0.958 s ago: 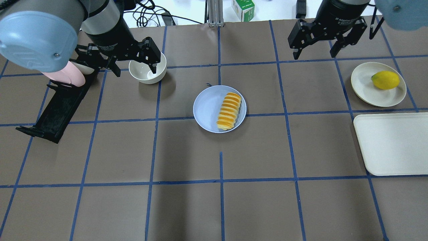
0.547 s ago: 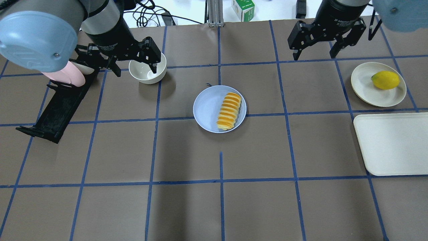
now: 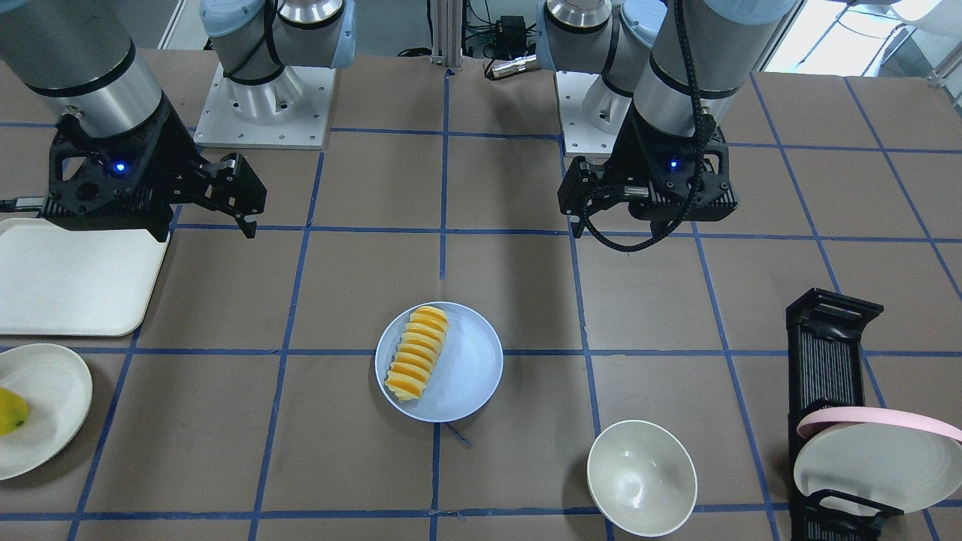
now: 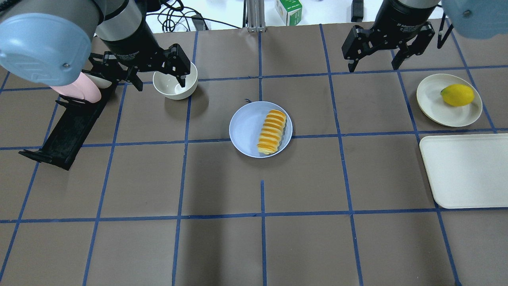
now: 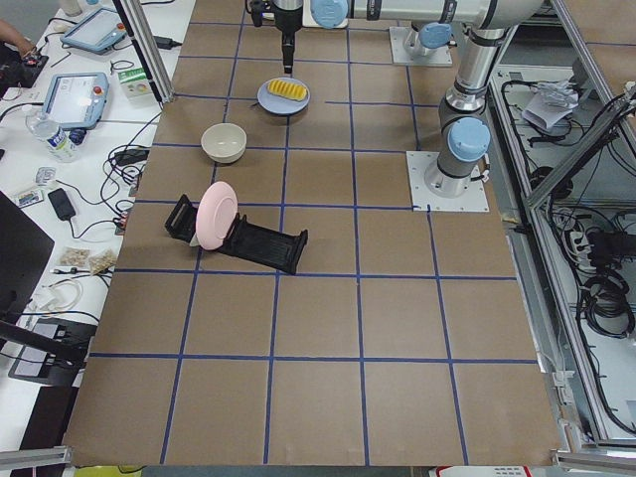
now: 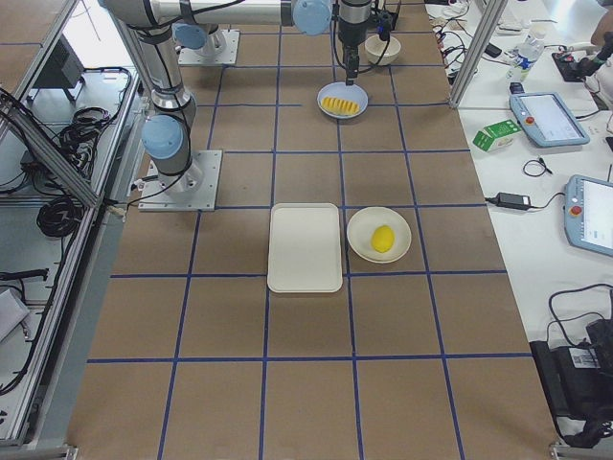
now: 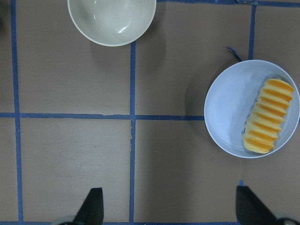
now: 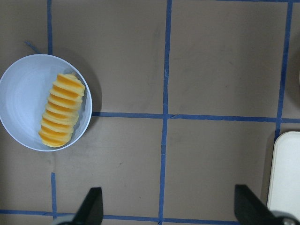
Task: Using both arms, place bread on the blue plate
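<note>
Two grippers, jaws apart: right gripper (image 4: 373, 67) has not shifted since earlier; left gripper (image 4: 162, 86) and bread (image 4: 272, 132) lying on blue plate (image 4: 246, 127) unchanged.

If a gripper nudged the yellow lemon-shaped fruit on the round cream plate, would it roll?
Probably: the yellow lemon-shaped fruit looks rounded and smooth, so it likely rolls. The round cream plate has a shallow rim that might catch it.
</note>
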Tool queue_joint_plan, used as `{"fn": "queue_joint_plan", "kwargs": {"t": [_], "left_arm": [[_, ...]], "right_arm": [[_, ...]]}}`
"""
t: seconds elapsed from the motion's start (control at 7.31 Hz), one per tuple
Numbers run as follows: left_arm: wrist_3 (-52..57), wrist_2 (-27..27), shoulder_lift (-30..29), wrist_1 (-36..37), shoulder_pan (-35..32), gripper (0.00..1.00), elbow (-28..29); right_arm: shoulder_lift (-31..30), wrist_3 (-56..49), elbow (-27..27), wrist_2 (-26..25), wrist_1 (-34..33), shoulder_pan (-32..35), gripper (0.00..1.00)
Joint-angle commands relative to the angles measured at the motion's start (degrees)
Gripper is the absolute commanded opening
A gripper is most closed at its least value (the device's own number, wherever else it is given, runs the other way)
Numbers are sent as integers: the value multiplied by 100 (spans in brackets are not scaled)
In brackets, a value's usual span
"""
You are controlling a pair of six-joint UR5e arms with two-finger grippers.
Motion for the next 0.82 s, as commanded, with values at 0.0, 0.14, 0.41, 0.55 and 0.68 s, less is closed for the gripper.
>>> {"fn": "queue_joint_plan", "kwargs": {"t": [0.0, 0.14, 0.41, 0.55, 0.68], "left_arm": [[-14, 18, 0, -2, -4, 100, -14], [3, 1, 0, 7, 4, 100, 12], [3, 9, 0, -2, -4, 100, -14], [3, 18, 0, -2, 4, 100, -23], [-5, 18, 0, -2, 5, 100, -40]], "right_arm": [[4, -17, 11, -5, 0, 0, 100], [4, -18, 11, 4, 0, 0, 100], [13, -35, 11, -5, 0, 0, 100], [13, -35, 11, -5, 0, 0, 100], [13, -35, 11, -5, 0, 0, 100]]}}
